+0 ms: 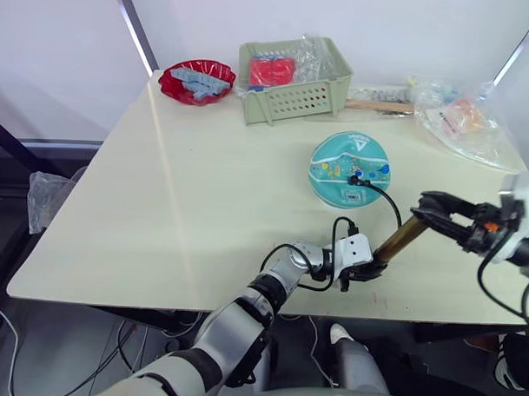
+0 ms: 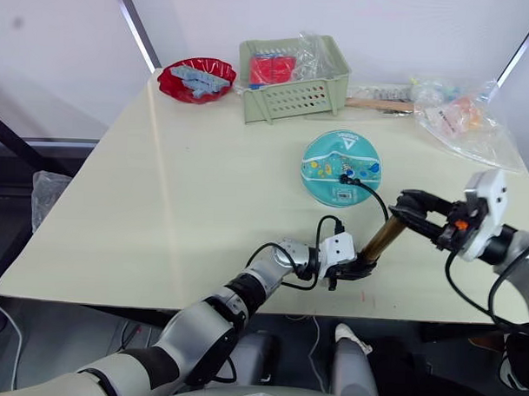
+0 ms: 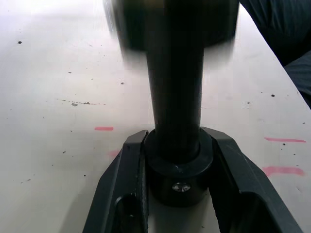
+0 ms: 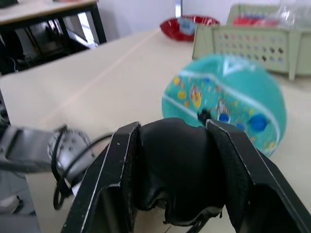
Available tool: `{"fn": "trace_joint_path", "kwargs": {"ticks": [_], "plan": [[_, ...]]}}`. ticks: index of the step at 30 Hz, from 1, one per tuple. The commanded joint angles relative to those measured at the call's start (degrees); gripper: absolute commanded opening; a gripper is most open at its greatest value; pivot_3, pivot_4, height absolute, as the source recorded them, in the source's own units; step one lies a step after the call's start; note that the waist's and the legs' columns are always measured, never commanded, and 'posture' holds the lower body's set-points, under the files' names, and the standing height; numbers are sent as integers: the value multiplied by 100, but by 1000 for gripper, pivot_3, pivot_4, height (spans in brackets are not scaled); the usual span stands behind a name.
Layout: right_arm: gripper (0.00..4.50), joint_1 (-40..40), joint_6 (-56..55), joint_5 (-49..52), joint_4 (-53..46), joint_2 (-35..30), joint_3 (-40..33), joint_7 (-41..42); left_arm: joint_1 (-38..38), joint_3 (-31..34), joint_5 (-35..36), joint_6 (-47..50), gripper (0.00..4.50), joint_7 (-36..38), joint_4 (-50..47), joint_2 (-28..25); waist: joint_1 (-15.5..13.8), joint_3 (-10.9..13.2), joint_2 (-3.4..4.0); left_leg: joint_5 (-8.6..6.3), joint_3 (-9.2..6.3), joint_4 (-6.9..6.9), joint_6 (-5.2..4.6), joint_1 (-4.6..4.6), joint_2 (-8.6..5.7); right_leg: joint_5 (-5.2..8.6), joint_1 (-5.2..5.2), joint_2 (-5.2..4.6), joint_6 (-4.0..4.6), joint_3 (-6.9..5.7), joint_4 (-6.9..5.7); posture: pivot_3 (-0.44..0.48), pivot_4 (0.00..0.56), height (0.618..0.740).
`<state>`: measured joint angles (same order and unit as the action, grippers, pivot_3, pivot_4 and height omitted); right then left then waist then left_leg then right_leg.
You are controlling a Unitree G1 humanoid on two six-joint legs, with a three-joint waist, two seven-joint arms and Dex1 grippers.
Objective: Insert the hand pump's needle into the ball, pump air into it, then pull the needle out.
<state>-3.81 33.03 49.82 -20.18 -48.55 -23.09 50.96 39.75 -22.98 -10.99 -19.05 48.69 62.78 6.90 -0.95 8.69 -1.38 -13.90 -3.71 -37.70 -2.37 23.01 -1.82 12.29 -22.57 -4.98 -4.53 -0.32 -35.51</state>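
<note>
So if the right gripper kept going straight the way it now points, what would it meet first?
The right gripper is already shut on the hand pump at its upper end. Pushing on across the barrel, it would probably pass over the table, higher than the left gripper holding the lower end; depth is uncertain.

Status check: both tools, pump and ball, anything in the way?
Left tool shut on hand pump base. Right tool shut on its top. Hose plugged into ball. Nothing blocking.

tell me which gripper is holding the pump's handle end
The right gripper: its fingers close on the black handle atop the hand pump. The left gripper clamps the pump's lower black cap near the table edge.
</note>
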Motion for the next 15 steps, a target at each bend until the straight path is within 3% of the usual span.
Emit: {"fn": "trace_joint_path", "kwargs": {"ticks": [1, 8, 15], "plan": [[1679, -402, 177, 695, -211, -269, -879, -80, -291, -154, -339, 404, 1188, -67, 604, -270, 1, 1, 1, 0, 0, 0, 0, 0, 0, 1, 0, 0, 1, 0, 0, 0, 150, 737], [1679, -998, 722, 1384, -32, -925, -1489, -13, -327, -173, -349, 378, 1188, -44, 583, -273, -3, 9, 9, 0, 1, 0, 0, 4, 0, 0, -3, 0, 0, 0, 1, 0, 150, 737], [1679, -1255, 1061, 1644, -7, -1092, -1462, 47, -349, -171, -348, 368, 1188, -33, 579, -295, -5, 17, 21, 1, 2, 0, -1, 19, -2, -1, -15, -4, 2, 0, 1, 0, 150, 737]]}}
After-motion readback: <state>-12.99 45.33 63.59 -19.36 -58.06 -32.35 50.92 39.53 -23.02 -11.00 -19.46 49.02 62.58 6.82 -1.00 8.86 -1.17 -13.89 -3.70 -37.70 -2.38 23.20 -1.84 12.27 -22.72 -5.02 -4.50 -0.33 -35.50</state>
